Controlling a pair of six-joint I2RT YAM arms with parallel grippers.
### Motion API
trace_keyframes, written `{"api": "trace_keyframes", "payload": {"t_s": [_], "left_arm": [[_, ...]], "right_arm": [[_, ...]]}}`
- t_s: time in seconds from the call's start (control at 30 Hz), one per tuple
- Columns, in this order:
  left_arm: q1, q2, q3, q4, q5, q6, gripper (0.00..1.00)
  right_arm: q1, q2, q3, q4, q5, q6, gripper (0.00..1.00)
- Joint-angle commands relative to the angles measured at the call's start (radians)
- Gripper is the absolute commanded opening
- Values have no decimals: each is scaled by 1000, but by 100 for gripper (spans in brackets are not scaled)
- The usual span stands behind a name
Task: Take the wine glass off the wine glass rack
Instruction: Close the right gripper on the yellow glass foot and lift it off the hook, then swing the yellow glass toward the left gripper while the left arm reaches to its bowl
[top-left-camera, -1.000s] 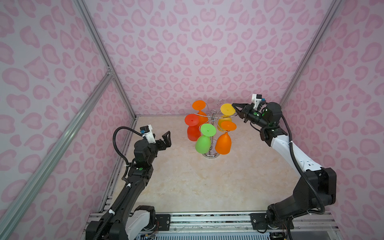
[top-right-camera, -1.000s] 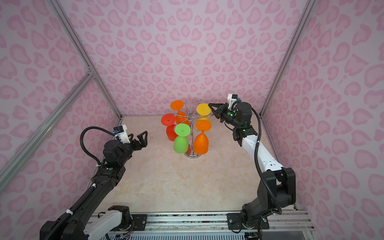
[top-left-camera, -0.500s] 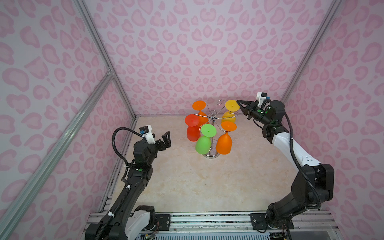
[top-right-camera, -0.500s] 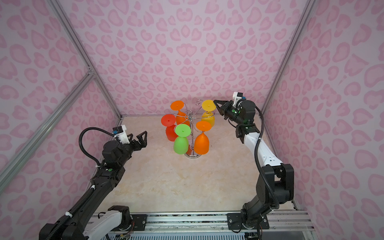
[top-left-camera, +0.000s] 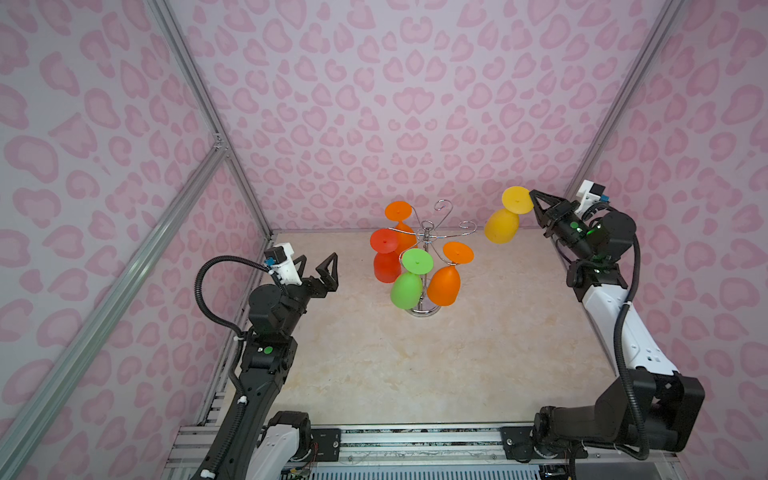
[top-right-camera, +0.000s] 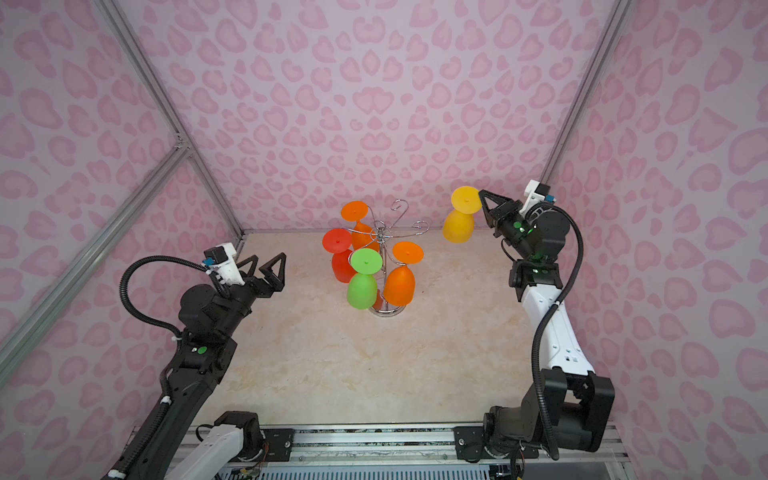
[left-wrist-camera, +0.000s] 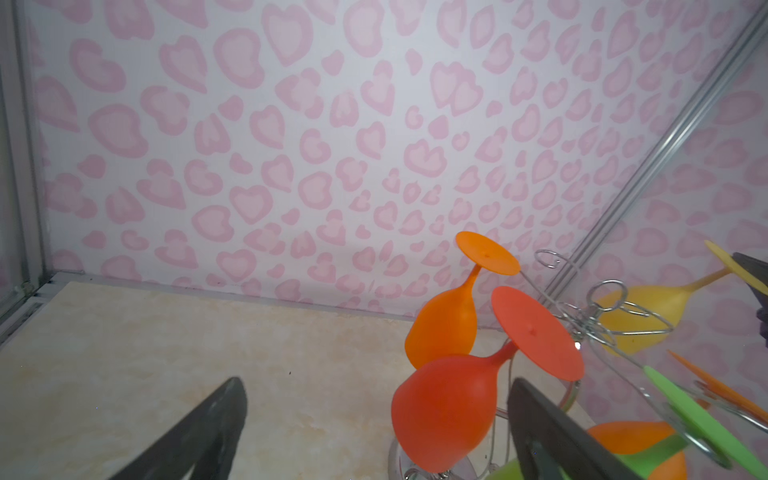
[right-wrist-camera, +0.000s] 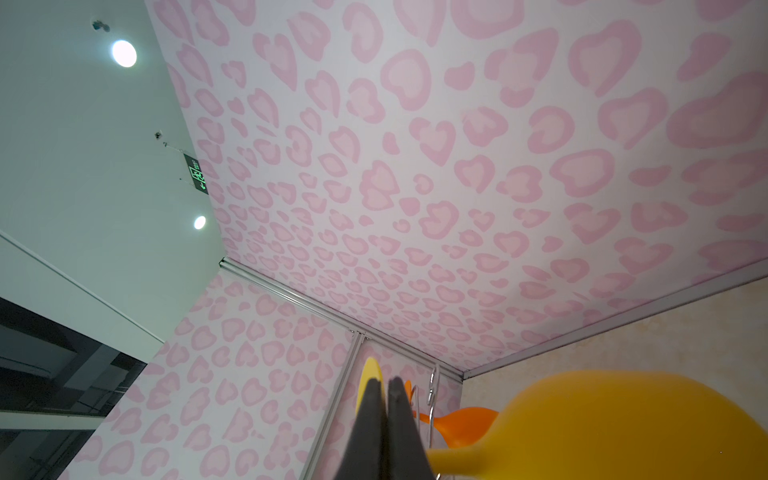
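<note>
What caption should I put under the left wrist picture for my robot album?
Open left claw facing a red wine glass hanging on the shiny wine glass rack, yellow wine glass beyond.

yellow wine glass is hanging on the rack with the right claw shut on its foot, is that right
Not quite. The yellow wine glass is off the wine glass rack, held in the air clear of its hook arms. The right claw is shut on its foot, as you say. Both top views show the gap.
</note>
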Motion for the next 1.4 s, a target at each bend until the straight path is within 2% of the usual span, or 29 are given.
{"api": "trace_keyframes", "payload": {"t_s": [0.0, 0.1, 0.17, 0.23, 0.37, 0.47, 0.6, 0.67, 0.77, 1.07, 1.23, 1.37], "left_arm": [[-1, 6, 66, 18, 154, -73, 99], [-3, 70, 136, 70, 309, -162, 97], [-18, 115, 182, 111, 394, -207, 95], [-49, 155, 228, 138, 436, -220, 95], [-117, 250, 309, 222, 516, -243, 97], [-169, 342, 368, 309, 575, -285, 99], [-228, 476, 447, 443, 637, -364, 100], [-243, 531, 477, 496, 654, -403, 100], [-249, 598, 496, 619, 676, -494, 100], [-276, 691, 537, 785, 711, -627, 100], [-299, 706, 543, 815, 736, -652, 99], [-310, 701, 536, 838, 753, -671, 94]], "right_arm": [[-26, -81, -4, 52, -25, -18, 0], [-29, -158, 46, -51, -41, -107, 0], [-27, -199, 56, -55, -42, -128, 0], [-27, -238, 43, 43, -49, -88, 0], [-8, -255, 31, 296, -61, 86, 0], [79, -246, 37, 387, -51, 145, 0], [244, -226, 47, 425, -44, 115, 0], [320, -211, 48, 438, -45, 107, 0], [376, -197, 28, 495, -38, 129, 0], [464, -146, -58, 674, 16, 228, 0], [496, -73, -72, 817, 50, 317, 0], [510, -20, -64, 895, 65, 381, 0]]}}
